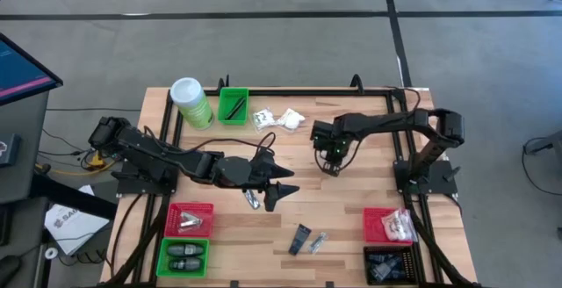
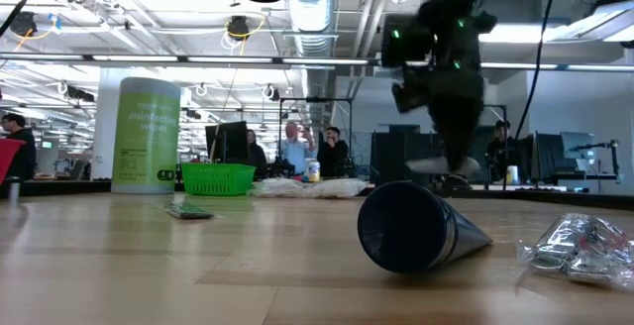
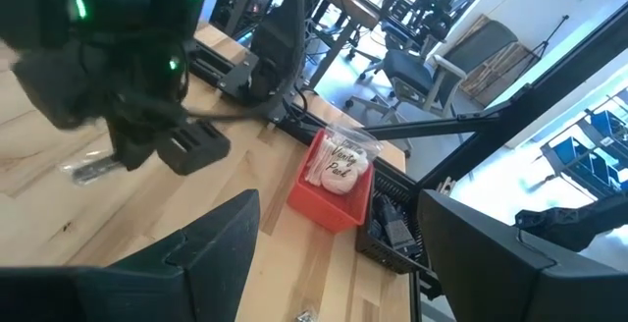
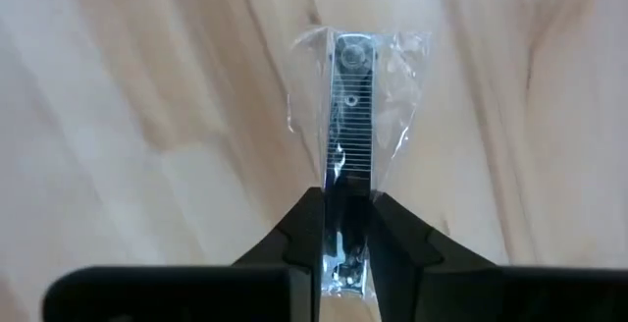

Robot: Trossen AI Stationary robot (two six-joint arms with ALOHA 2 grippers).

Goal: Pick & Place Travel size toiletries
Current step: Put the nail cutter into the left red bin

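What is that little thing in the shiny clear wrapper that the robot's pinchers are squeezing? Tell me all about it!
The wrapped item is a slim dark and silvery strip with fine ridges along it and a round end, sealed in a crinkly clear plastic packet. It hangs just above the pale wooden table. The right gripper has its two dark fingers pressed on one end of it, one on each side. Nothing else touches it.

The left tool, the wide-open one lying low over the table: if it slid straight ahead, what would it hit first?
Probably the right tool, which is pinching a clear-wrapped packet just above the wood. The red bin lies farther along, though depth is hard to judge. Left tool.
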